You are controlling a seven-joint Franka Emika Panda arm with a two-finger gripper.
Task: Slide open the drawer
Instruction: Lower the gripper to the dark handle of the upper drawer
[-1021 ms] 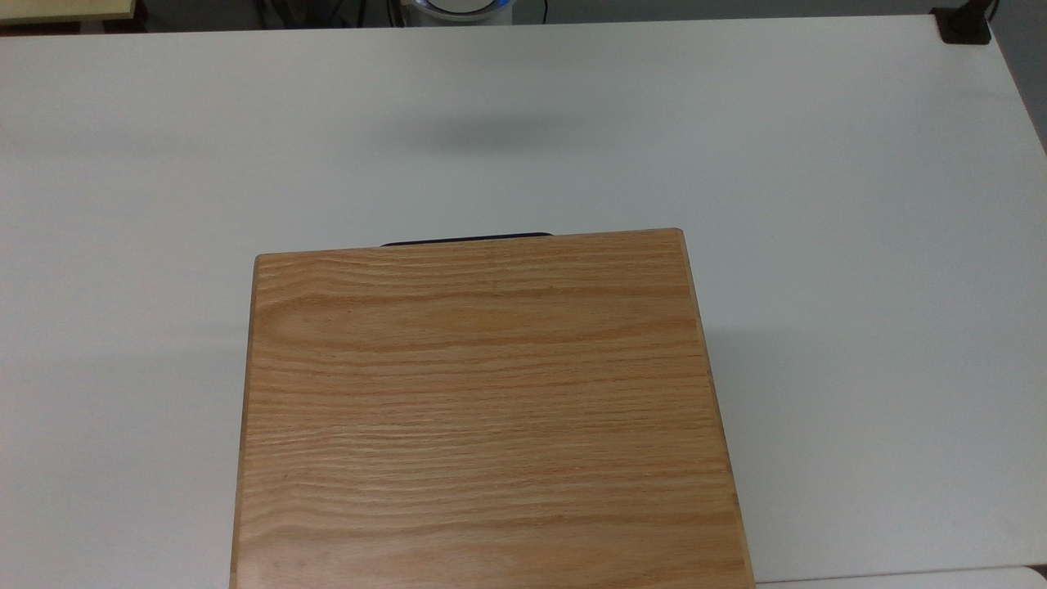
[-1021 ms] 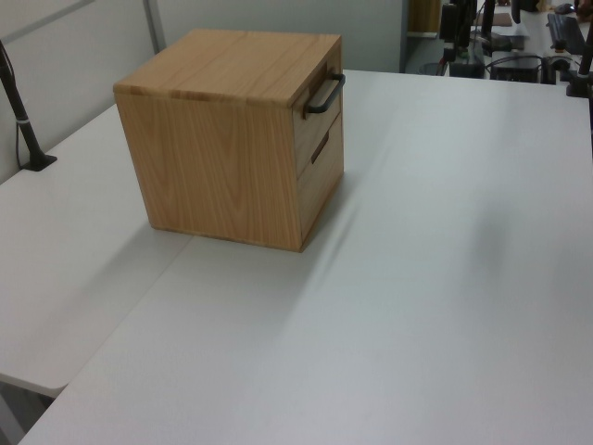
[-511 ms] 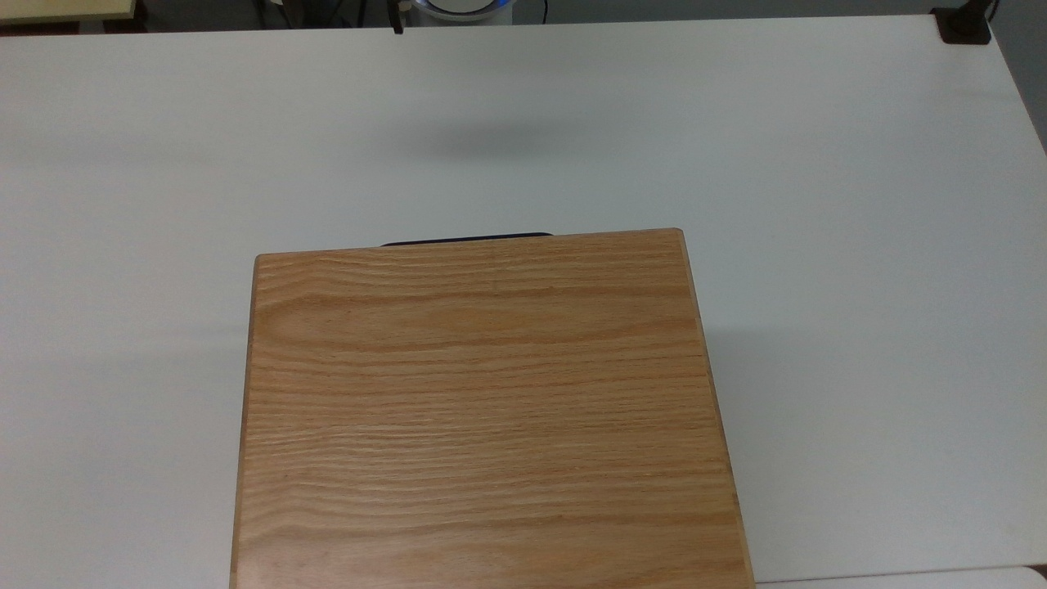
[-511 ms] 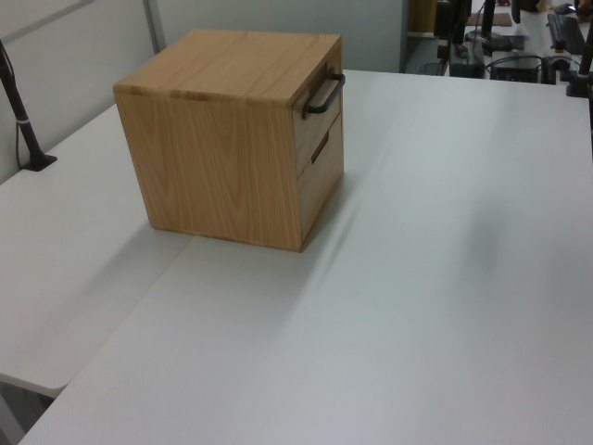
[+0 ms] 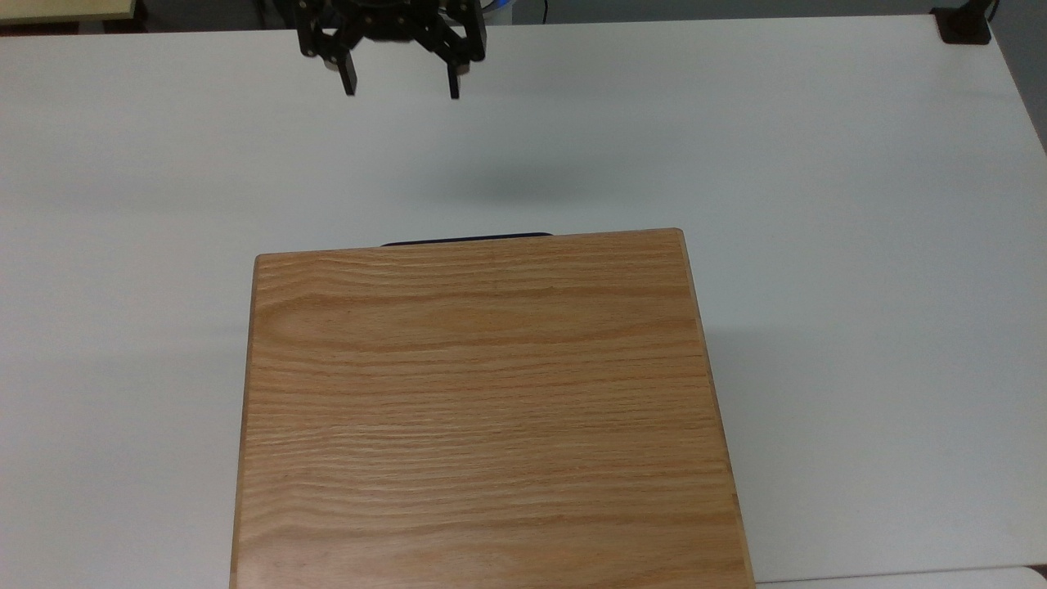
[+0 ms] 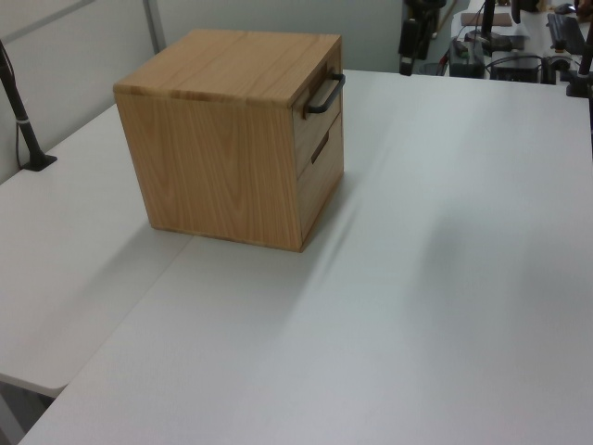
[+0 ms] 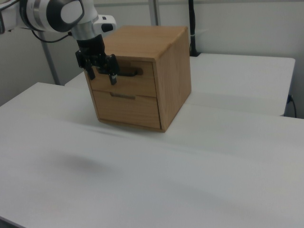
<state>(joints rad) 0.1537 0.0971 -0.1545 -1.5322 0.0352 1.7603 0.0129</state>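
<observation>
An oak cabinet [image 5: 483, 409] stands on the white table [image 5: 818, 164]. Its upper drawer [image 7: 142, 81] is shut flush and carries a long black bar handle [image 7: 129, 73]. That handle [image 5: 466, 238] peeks past the cabinet's far edge in the top view and juts out as handle [image 6: 325, 93] in the left view. My gripper [image 5: 402, 88] hovers open and empty above the table, well short of the handle, near the top view's upper edge. In the right view the gripper [image 7: 101, 75] overlaps the drawer front's left end.
A lower drawer front [image 7: 126, 108] with a recessed pull sits under the upper one. A black clamp [image 5: 963, 24] sits at the table's far right corner in the top view, and a black post [image 6: 20, 116] stands at the left view's left. Desks with equipment [image 6: 519, 46] lie behind.
The gripper has come into view from the top view's upper edge, toward the cabinet, and its shadow on the table has slid closer. The drawer has not moved.
</observation>
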